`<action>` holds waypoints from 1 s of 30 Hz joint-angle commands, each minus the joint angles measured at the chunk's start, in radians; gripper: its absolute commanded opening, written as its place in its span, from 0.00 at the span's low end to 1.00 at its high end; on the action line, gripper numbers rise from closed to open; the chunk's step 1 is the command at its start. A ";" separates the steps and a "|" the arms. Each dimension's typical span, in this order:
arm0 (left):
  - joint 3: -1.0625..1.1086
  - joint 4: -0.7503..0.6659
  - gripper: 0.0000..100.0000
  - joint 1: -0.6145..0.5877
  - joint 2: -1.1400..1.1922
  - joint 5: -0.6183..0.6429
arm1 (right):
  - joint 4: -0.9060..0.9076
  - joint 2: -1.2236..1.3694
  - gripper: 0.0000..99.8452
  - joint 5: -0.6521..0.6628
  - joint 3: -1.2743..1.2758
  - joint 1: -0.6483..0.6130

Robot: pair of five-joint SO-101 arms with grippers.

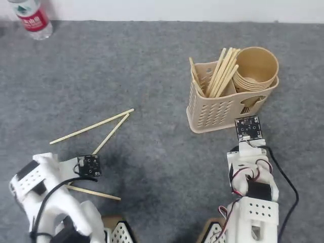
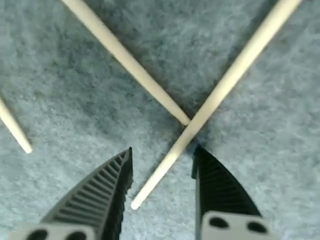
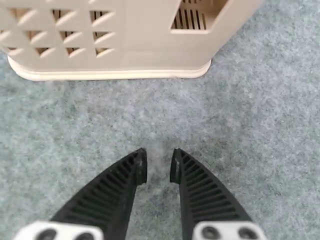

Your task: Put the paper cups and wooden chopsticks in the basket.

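The basket [image 1: 200, 119] stands on the right part of the carpet [image 1: 152, 76]. A stack of cups [image 1: 258, 66] sits in its right compartment, and a bundle of chopsticks [image 1: 223, 71] leans in the compartment beside it. Three more sticks lie loose on the carpet well apart from the basket, on the left: a long one [image 1: 91, 126], a second one [image 1: 111, 133] that nearly meets it at the far end, and a third one [image 1: 93, 193] close to the left arm. The left arm is bent low over these sticks. The left gripper [image 2: 162, 150] points down at the carpet with its fingers spread, and one stick [image 2: 220, 90] lies between them, not clamped. The right arm stretches forward. The right gripper [image 3: 157, 167] hangs just before the basket's near wall with only a narrow gap between its tips, holding nothing. A bottle [image 1: 31, 17] stands at the far left corner, next to a white wall [image 1: 177, 9].
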 commanded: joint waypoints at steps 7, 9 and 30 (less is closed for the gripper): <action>0.085 -0.028 0.13 0.041 0.005 -0.051 | -0.012 -0.010 0.10 0.009 -0.003 -0.005; 0.107 -0.028 0.06 0.054 0.005 -0.049 | -0.012 -0.010 0.10 0.009 -0.003 -0.005; -0.581 0.878 0.01 0.103 -0.017 -0.049 | -0.012 -0.010 0.10 0.009 0.002 -0.007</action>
